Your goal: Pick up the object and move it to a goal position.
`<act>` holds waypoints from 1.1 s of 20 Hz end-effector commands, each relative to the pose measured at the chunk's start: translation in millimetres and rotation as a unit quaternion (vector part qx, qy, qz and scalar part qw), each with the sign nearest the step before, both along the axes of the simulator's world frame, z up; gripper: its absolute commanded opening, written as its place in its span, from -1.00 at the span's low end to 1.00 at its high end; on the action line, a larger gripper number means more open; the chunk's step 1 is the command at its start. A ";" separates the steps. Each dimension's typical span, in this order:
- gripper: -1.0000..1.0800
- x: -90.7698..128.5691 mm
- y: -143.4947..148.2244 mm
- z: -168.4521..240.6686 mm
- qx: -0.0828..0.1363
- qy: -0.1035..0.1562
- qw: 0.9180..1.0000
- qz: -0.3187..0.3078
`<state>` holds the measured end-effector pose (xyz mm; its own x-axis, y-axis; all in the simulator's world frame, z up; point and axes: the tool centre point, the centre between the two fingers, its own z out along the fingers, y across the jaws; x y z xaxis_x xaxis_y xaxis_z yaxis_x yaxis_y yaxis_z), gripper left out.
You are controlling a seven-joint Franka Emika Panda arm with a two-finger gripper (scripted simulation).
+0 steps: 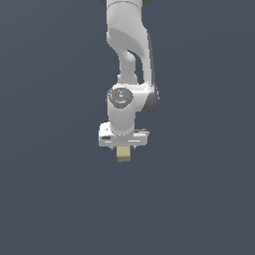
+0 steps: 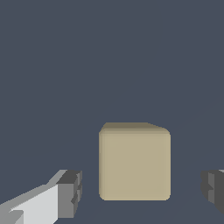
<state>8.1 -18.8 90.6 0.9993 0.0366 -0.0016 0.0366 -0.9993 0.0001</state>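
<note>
The object is a small tan cube (image 2: 134, 162) with rounded edges, resting on the dark grey floor. In the exterior view the cube (image 1: 123, 155) shows just under the white hand of the arm. My gripper (image 2: 140, 192) is open and straddles the cube. One dark finger pad (image 2: 70, 192) stands off one side of it and the other finger pad (image 2: 213, 189) off the other side. A gap shows on each side, so neither pad touches the cube. In the exterior view my gripper (image 1: 123, 151) points straight down and its fingers are hidden.
A plain dark grey floor (image 1: 199, 199) surrounds the cube on all sides. The white arm (image 1: 130, 60) rises above the hand toward the top of the exterior view. No other objects show.
</note>
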 end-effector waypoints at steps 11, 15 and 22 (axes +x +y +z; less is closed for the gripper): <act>0.92 -0.9 0.0 -43.9 0.000 -0.001 1.000 0.001; 0.92 0.1 0.2 -50.9 0.000 -0.001 1.000 0.001; -1.00 0.3 0.2 -51.1 0.000 -0.001 1.000 0.001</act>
